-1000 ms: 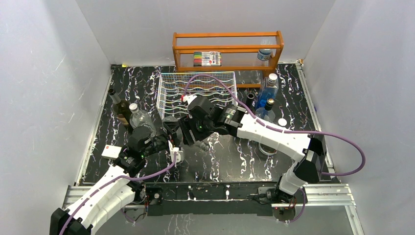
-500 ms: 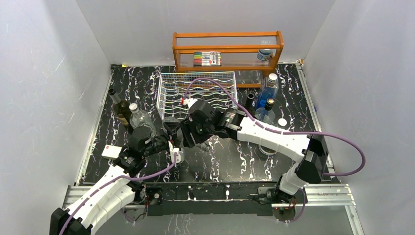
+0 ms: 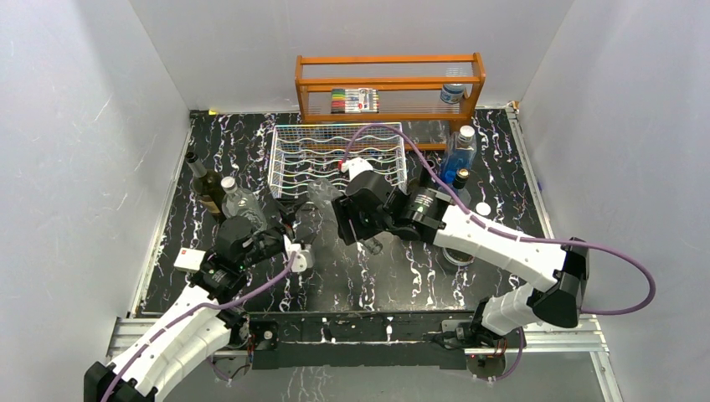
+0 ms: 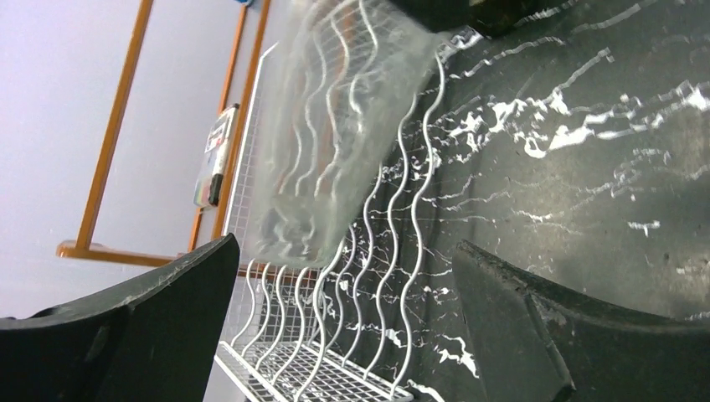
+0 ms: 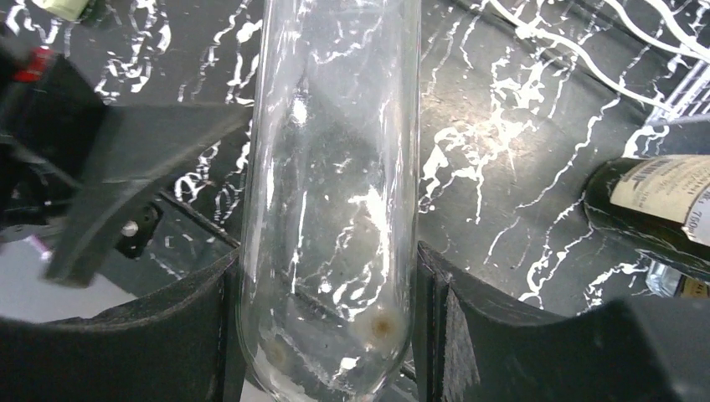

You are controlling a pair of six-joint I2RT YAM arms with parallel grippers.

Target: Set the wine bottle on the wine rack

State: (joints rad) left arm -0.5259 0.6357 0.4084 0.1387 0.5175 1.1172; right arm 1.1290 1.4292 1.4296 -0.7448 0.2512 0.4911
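1. Bottle (image 5: 331, 193): clear glass, being held off the surface (image 3: 419, 276) at the near edge of the rack (image 3: 301, 159); whether it is touching the wires is unclear
2. Right fingers (image 5: 167, 335): clamping the bottle's body near its neck, one pressing on each side
3. Left fingers (image 4: 151, 327): standing wide apart, gripping nothing, pointing toward the bottle and rack, touching neither
4. Rack: white wire, standing mid-surface just in front of the orange shelf (image 3: 389, 84)
5. Dark bottle (image 3: 208, 188): standing upright at the left of the surface
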